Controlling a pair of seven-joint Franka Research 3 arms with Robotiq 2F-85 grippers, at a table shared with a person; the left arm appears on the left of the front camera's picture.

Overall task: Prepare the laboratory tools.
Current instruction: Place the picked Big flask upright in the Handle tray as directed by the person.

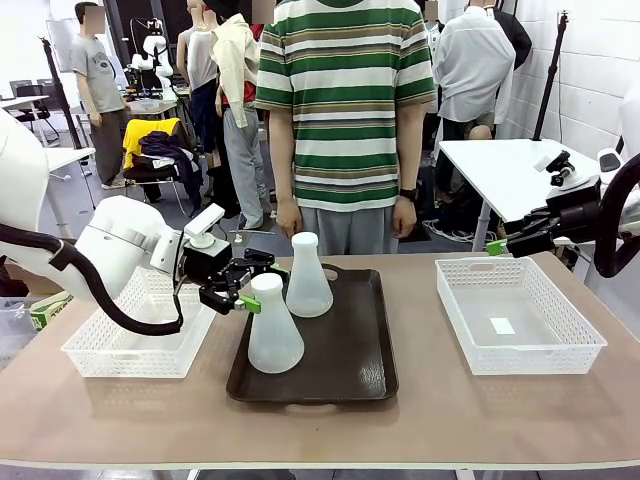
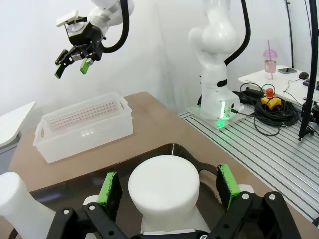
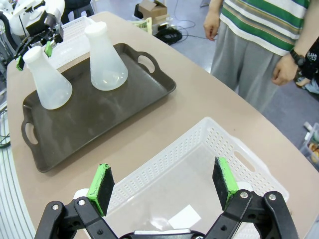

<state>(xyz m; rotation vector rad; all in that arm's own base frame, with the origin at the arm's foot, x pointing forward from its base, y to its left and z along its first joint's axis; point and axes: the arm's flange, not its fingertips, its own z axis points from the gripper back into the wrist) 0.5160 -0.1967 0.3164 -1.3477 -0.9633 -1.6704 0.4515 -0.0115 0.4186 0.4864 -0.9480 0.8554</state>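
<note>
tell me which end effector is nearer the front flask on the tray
Left. The left end effector sits open around the front flask's white top, pads either side. The right end effector hangs far off, above the right basket.

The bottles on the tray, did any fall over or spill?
No. Both flasks, the near one and the far one, stand upright on the dark tray. No spill or breakage shows. Nothing stands out.

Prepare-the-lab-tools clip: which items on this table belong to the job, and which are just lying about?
Part of the job:
- near conical flask, on the tray, between the open left gripper fingers
- far conical flask, on the tray
- dark brown tray

Lying about:
- left white mesh basket
- right white mesh basket
</note>
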